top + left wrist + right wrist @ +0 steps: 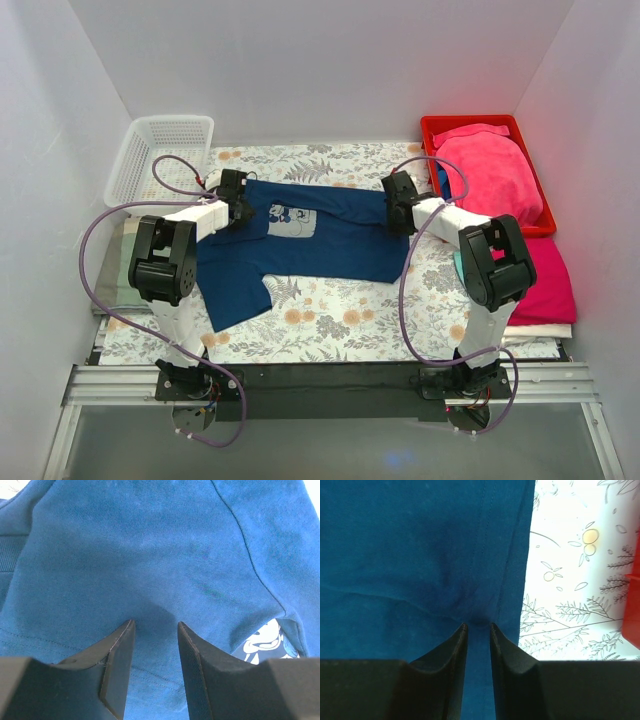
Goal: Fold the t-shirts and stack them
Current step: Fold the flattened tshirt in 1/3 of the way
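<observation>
Bench (340, 325): wears a white cloth printed with leaves and orange flowers, and carries all the rest.

Navy t-shirt (340, 235): lies face up across the middle of the bench and stretches crosswise between the two arms. Points its shoulder end at the left edge and its hem end at the right edge. Trails one loose flap from the left part toward the near edge.

Red bin (478, 124): sits in the far right corner, apart from the navy cloth. Holds a rumpled pink t-shirt (490, 175) that fills most of it.

Folded magenta t-shirts (548, 280): rest along the right edge, just nearer than the bin and partly behind the right arm.

White basket (165, 150): stands in the far left corner with its mesh walls upright.

Left gripper (238, 207): bears down on the shoulder end. Keeps its fingers (117, 655) part way apart, with blue cloth filling the gap and dimpling at the tips. Pinches nothing there yet.

Right gripper (400, 197): bears down just inside the stitched hem. Draws its fingers (447, 650) nearly together on the cloth, where creases run in to the tips.

Pale mouse print (291, 220): shows on the chest, just beside the left gripper, and peeks from under a raised fold in the left wrist view.
</observation>
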